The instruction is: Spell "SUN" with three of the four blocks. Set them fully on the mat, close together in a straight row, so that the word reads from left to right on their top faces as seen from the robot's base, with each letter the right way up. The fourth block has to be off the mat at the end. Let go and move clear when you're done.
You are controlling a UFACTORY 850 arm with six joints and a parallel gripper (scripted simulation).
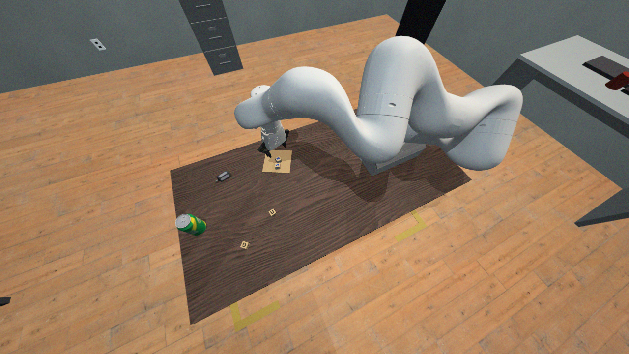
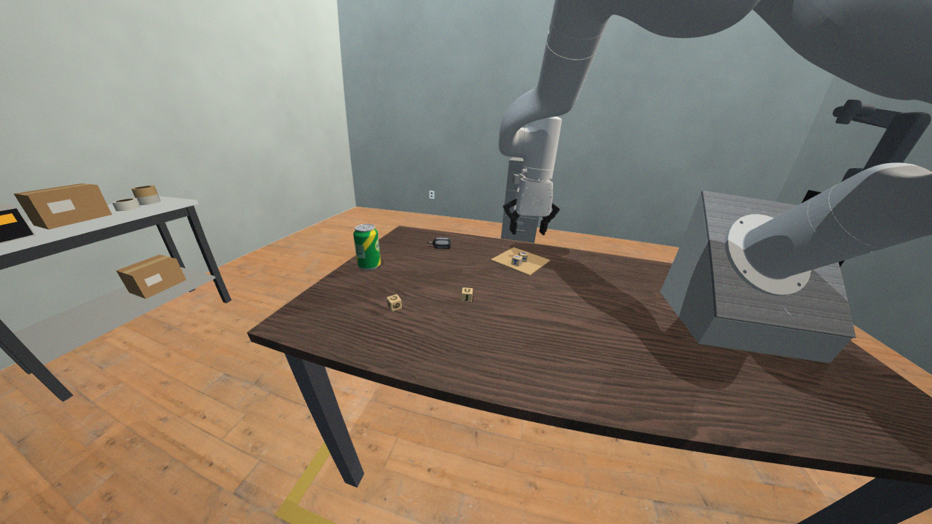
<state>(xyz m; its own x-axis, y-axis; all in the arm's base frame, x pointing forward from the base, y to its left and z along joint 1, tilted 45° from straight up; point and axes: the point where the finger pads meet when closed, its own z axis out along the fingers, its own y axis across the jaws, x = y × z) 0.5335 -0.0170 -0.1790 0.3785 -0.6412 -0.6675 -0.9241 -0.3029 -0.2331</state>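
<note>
Fingers point(image 2: 509, 225) of the gripper point(image 2: 530, 225) stood spread wide and released, with nothing between them. The gripper point(image 1: 273, 149) pointed straight down, raised above the table point(image 2: 495, 351), near the far edge of the tan mat point(image 2: 534, 266) as seen in the exterior view. Above it rose the white wrist and the bulky white arm point(image 1: 386, 114), which curved back to a grey base block point(image 2: 716, 312) on the table.

On the mat point(image 1: 283, 168) sat two small blocks close together: the S block point(image 1: 276, 165) and, just beside it, a second block point(image 1: 278, 159) whose letter was too small to read. In the exterior view the same pair showed as the S block point(image 2: 515, 260) and the second block point(image 2: 522, 255), both fully on the mat and apart from the gripper.

Off the mat, toward the table's near side in the exterior view, lay the U block point(image 2: 466, 294), well apart from the mat. Farther from the mat again lay the G block point(image 2: 393, 301). From the top view the U block point(image 1: 272, 212) and the G block point(image 1: 244, 244) lay in turn farther from the mat.

A green soda can point(image 2: 366, 247) stood upright well away from the mat near the table's edge, and a small dark grey object point(image 2: 442, 243) lay between the can and the mat.
</note>
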